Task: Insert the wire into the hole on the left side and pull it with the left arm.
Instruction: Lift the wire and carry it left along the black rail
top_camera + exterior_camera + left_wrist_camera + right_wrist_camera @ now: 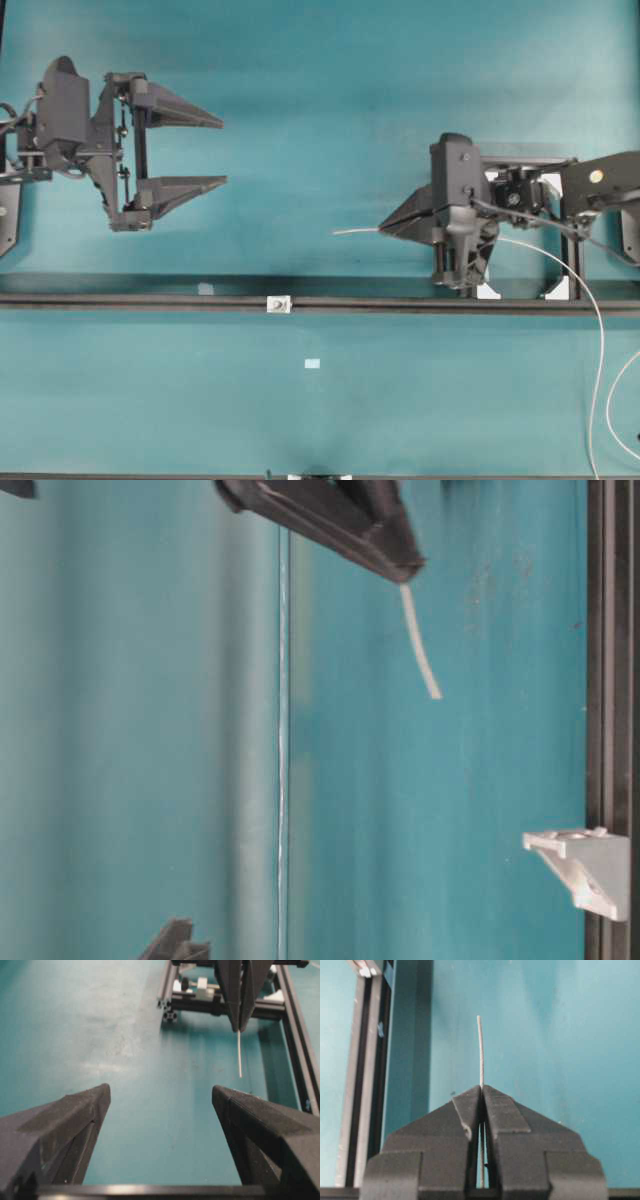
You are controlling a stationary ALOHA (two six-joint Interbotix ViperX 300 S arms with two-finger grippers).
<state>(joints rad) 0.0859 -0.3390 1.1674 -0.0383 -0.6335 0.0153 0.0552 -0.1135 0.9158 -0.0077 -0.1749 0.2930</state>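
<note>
Holding wire: right gripper (383,229) is clamped on the wire (355,231), short free end pointing left.
Wire axis: level, parallel to the black rail (450,303).
Hole (279,303): on the rail, left of and below the tip.
Nearer arm: right.
Left gripper (222,152): fingers spread, empty, well apart.
</note>
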